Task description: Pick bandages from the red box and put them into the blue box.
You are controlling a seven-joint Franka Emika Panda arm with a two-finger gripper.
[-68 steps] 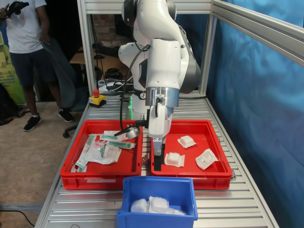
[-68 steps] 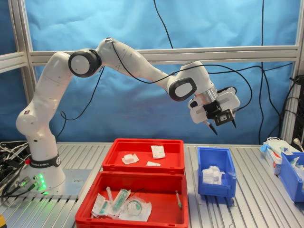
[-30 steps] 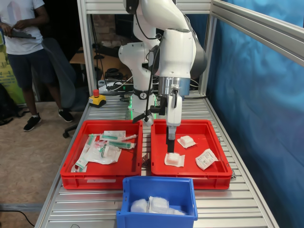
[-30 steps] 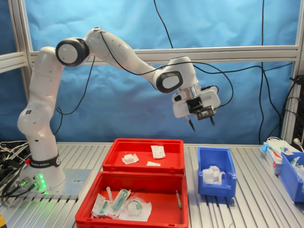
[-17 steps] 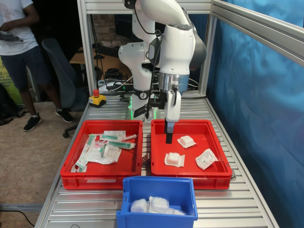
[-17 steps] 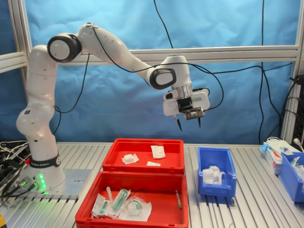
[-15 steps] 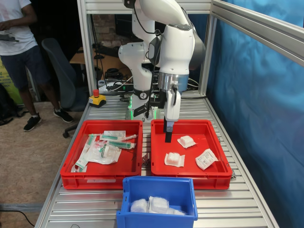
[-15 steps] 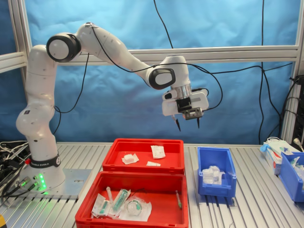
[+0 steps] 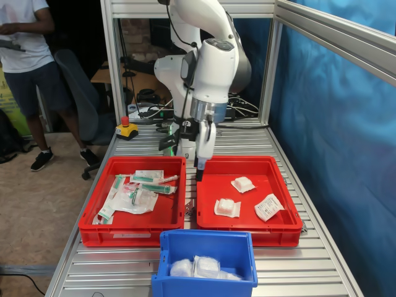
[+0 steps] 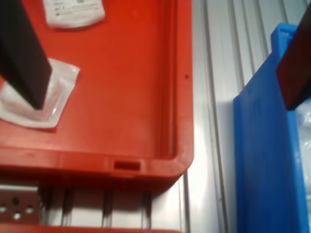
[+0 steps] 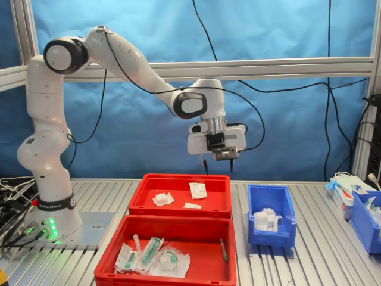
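Swinging back from above the small blue plastic bin (image 11: 271,213), the empty gripper (image 11: 217,166) now hangs spread-jawed over the wide shallow red tray (image 11: 178,208), likely to fetch another of the three white squarish bandage packets (image 9: 227,208) lying inside.

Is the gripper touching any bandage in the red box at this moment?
Apart. In the second exterior view the gripper hangs above the red box, with blue backdrop visible between its open fingers and the bandages.
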